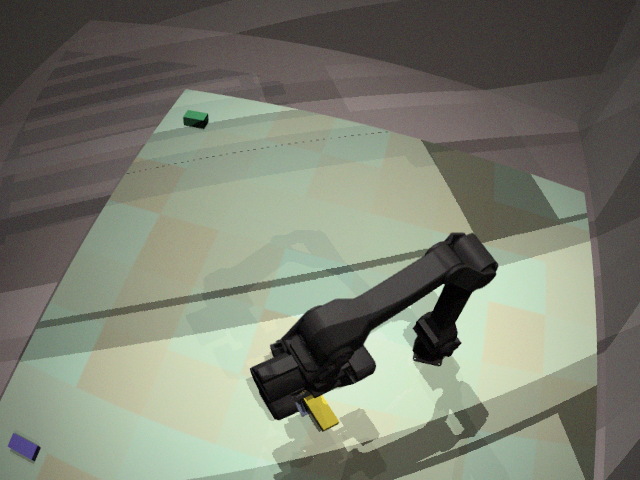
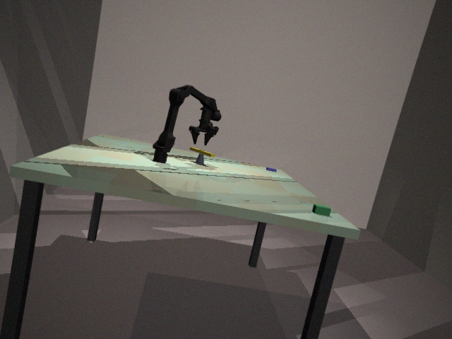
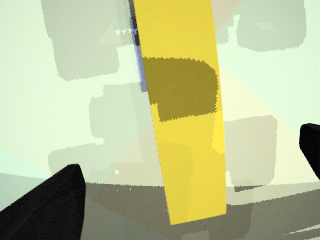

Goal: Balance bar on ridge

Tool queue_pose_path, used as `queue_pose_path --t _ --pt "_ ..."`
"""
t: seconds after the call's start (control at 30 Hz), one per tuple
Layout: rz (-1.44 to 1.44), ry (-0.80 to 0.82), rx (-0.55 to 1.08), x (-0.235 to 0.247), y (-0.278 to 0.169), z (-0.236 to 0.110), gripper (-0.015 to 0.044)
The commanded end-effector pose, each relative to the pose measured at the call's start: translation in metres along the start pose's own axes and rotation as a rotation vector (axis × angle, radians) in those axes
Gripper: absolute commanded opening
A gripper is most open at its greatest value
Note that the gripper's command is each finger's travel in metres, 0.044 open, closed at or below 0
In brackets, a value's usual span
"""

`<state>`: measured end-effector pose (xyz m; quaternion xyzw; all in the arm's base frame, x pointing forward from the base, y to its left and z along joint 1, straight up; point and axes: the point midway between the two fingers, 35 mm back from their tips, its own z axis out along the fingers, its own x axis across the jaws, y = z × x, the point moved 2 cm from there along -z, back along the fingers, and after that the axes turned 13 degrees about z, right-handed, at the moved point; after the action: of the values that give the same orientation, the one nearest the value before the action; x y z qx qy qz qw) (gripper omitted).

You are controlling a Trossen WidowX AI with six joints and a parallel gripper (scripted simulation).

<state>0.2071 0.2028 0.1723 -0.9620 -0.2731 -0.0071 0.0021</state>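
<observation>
On the pale-green table point(image 2: 233, 204) (grey walls around) rests a bar point(image 2: 201, 151)

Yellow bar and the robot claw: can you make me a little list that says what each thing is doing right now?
yellow bar: lies across the ridge, about level, both ends off the table
ridge: small grey-blue wedge standing under the bar's middle
gripper: open, raised above the bar, holding nothing
fingers: spread wide either side of the bar, not touching it
green block: near a table corner, far from the arm
purple block: alone near the table's far edge
</observation>
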Motion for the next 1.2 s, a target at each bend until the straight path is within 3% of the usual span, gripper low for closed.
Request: queue_pose_path --t 0.0,0.1,1.17 --pt "0.0 0.013 0.003 -0.001 0.0 -0.045 0.044" --pt "0.0 0.013 0.003 -0.004 0.001 -0.06 0.044" --pt "0.0 0.013 0.003 -0.004 0.001 -0.06 0.044"
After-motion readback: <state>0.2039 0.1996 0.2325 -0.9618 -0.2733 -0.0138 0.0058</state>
